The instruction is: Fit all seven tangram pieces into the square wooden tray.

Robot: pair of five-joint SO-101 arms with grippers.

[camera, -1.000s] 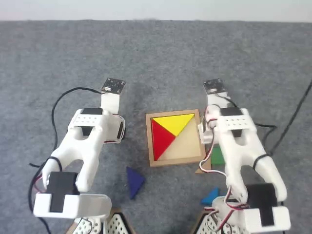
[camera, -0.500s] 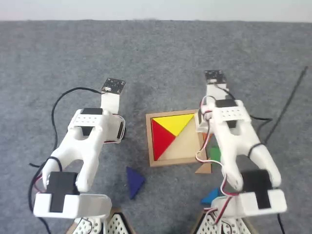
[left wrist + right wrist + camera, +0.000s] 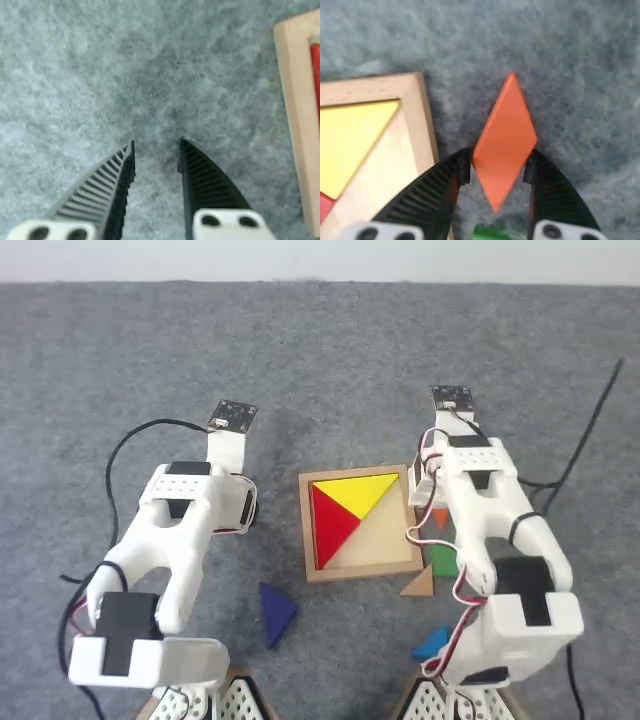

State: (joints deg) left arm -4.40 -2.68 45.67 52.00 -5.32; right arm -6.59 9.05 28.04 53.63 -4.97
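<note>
You are on the pick of the orange parallelogram (image 3: 505, 130); it lies flat on the table (image 3: 320, 360), right of the middle and about midway between the far and near edges, just beside the right wall of the wooden tray (image 3: 427, 125), close to that wall's far corner. The right gripper (image 3: 497, 165) sits straight over it with its jaws apart, one at each blunt side corner of the piece and tight against it; I judge the squeeze already made.

Hold steadily and evenly, since the slanted sides could let the piece twist or slip out toward a pointed end. Lift straight up before you swing toward the tray, because its wall is near enough that a sideways drag would knock it. The green piece (image 3: 442, 558) lies just on the near-edge side of the jaws; don't back onto it.

The yellow triangle (image 3: 355, 135) and red triangle (image 3: 333, 522) sit in the tray; the bare wood beside them is your target. The left gripper (image 3: 155, 150) hangs left of the tray, jaws apart, holding nothing.
</note>
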